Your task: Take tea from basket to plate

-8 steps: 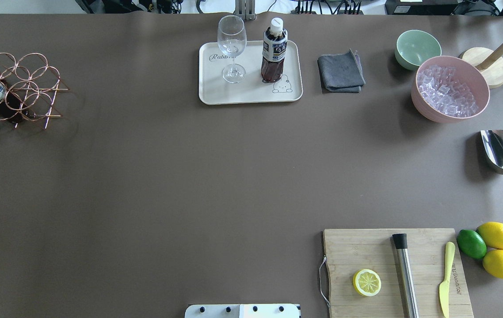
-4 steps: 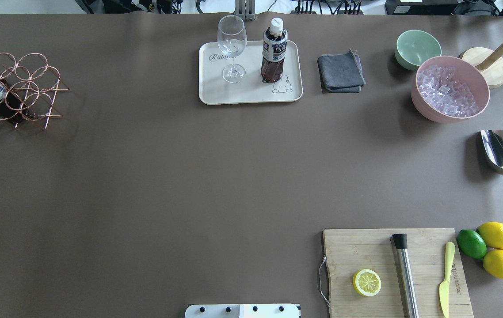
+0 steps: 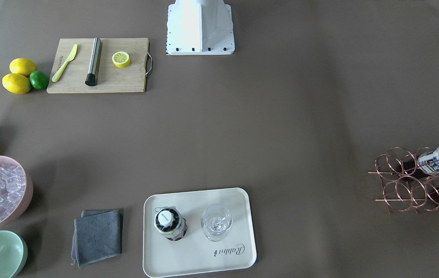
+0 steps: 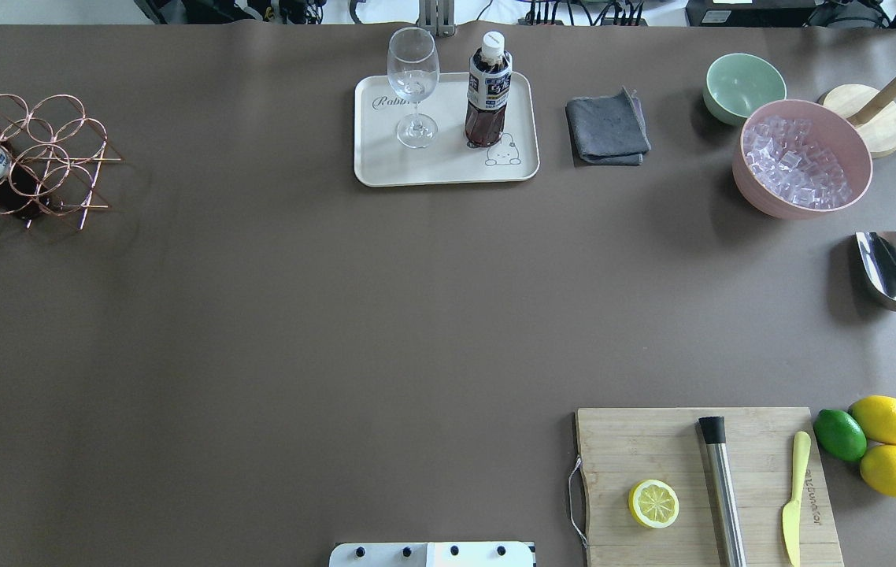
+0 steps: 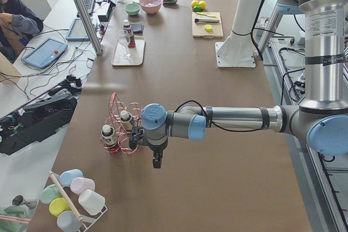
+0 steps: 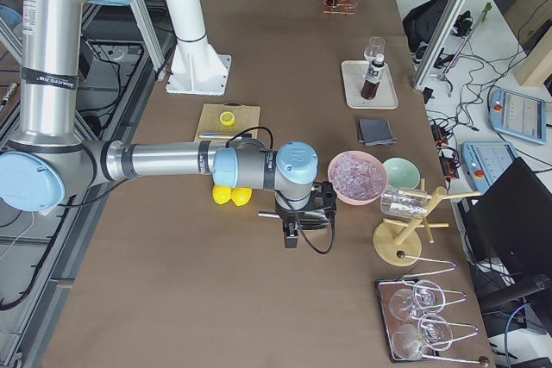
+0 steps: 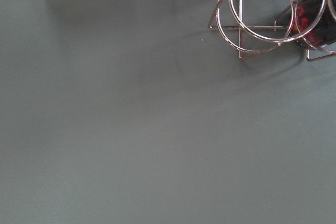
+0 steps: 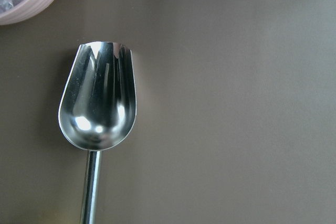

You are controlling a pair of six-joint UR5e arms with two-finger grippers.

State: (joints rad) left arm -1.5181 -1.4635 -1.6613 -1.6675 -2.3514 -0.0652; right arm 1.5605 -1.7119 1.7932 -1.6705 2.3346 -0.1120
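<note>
Overhead and front views oppose (both steep), share plate (image 4: 448, 169); wrist views close

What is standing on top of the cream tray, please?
A capped bottle of dark drink and an empty wine glass stand upright, apart, on the tray. The surface under the bottle's base is hidden.

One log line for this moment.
white-capped plastic bottle of dark drink upright on cream rectangular tray | copper wire basket: two bottles inside | left end effector beside basket | right end effector above steel scoop | both grippers empty, whether open or closed unclear
</note>
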